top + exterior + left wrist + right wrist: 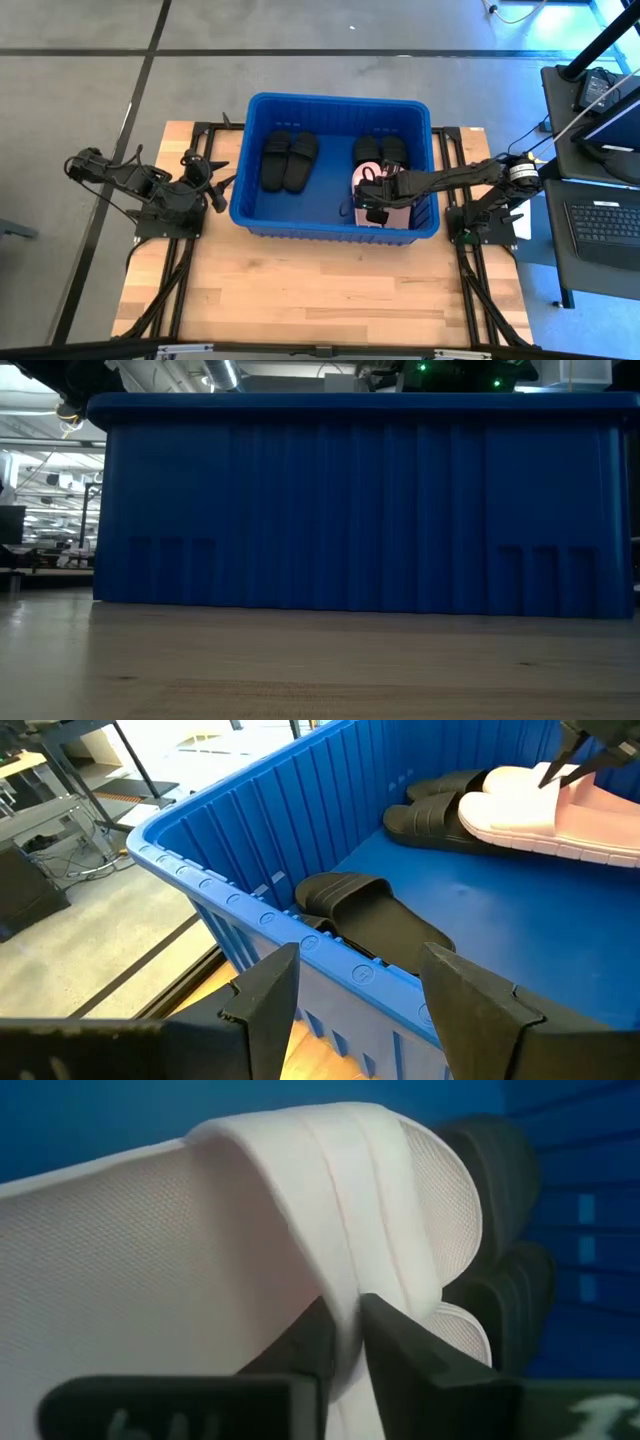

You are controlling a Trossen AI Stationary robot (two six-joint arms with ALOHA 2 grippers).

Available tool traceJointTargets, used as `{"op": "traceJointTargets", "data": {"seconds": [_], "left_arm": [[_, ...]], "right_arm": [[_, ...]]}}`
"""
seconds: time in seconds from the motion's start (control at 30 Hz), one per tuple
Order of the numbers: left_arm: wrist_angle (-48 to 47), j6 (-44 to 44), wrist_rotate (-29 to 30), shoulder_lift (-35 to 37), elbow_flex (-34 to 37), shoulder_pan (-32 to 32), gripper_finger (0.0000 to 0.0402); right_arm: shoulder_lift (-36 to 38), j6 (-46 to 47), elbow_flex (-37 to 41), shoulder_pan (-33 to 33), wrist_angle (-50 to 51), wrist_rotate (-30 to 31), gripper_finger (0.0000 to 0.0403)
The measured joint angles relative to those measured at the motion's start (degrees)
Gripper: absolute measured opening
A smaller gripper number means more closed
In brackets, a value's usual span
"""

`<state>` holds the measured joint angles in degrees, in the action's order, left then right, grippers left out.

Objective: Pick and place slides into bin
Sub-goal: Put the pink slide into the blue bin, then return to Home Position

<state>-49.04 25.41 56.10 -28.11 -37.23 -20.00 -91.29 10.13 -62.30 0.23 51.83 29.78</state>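
The blue bin [340, 98] stands mid-table. Inside it, two black slides [290, 160] lie side by side on the floor at the left, and two more black slides [382, 150] lie at the far right. Two pale pink slides [540, 810] lie at the near right, next to those black ones. My right gripper [368, 207] reaches into the bin and is shut on the upper pink slide [200, 1230]. My left gripper [215, 195] is open and empty just outside the bin's left wall; in its wrist view [360, 1010] it faces the rim. My right gripper pinches the pink slide's wide strap [340, 1280] at its edge between the two fingers. It comes from the table's right, slanting down. The slide sits over the second pink slide [465, 1330] inside the bin; I cannot tell whether it is lifted clear.
The bin's near wall [350, 510] fills the low view and hides my right gripper's fingers there. Bare wooden table [320, 290] lies in front of the bin. Desks with a laptop [605, 220] stand beyond the table's right edge.
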Motion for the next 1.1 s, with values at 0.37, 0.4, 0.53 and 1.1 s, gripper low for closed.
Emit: {"op": "traceJointTargets", "data": {"seconds": [0.37,0.4,0.53,1.1], "left_arm": [[0.00,-0.04,0.00,0.01,0.00,0.00,0.0202],[0.00,-0.06,0.00,-0.01,0.00,0.01,0.0202],[0.00,-0.07,0.00,-0.01,0.00,-0.01,0.0202],[0.00,-0.09,0.00,0.00,0.00,-0.01,0.0202]], "right_arm": [[0.00,-0.19,0.00,-0.07,-0.15,-5.81,0.0174],[0.00,-0.20,0.00,-0.09,-0.26,-6.51,0.0181],[0.00,-0.06,-1.08,-0.07,0.88,-7.66,0.0197],[-0.07,-4.62,-13.28,-3.35,12.67,-19.78,0.0202]]}}
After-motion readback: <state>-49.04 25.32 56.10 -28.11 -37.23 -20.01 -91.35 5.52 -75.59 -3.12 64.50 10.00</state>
